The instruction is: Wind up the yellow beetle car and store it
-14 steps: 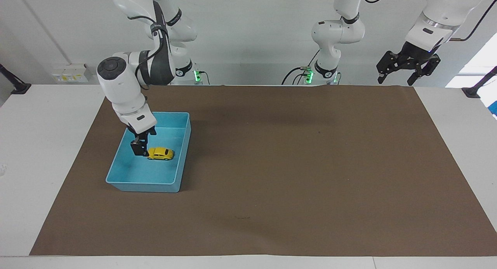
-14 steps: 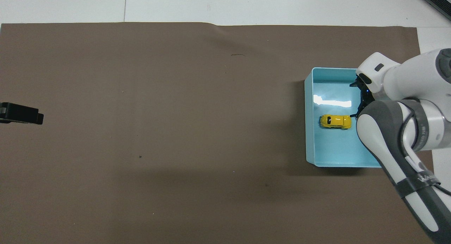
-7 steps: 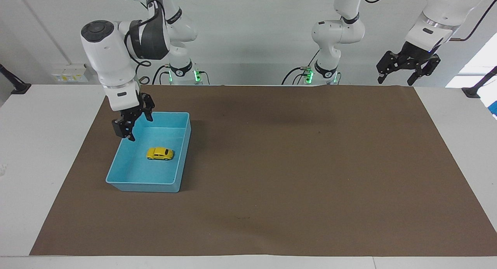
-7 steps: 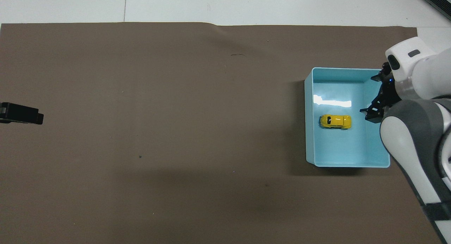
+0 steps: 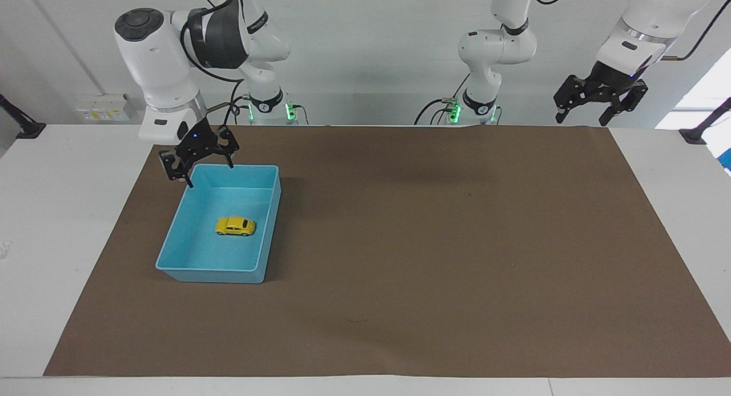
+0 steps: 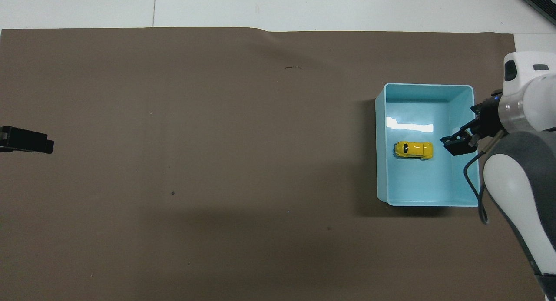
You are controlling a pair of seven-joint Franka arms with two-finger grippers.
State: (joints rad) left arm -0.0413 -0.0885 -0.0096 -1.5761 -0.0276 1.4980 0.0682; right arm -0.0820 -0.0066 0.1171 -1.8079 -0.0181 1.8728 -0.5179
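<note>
1. Yellow beetle car (image 5: 235, 226) sitting on its wheels in the middle of the blue bin (image 5: 188, 268), touching no gripper.
2. Right gripper (image 5: 199, 159) up above the bin's edge nearest the robots, jaws apart, holding nothing.
3. Left gripper (image 5: 599, 99) waiting high over the desk's (image 5: 400, 327) other end, jaws apart, empty.
4. Storing looks done. Winding up: cannot tell.

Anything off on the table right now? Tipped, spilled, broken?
Nothing stands out. The yellow beetle car sits upright on its wheels in the blue bin, which lies flat on the brown mat.
</note>
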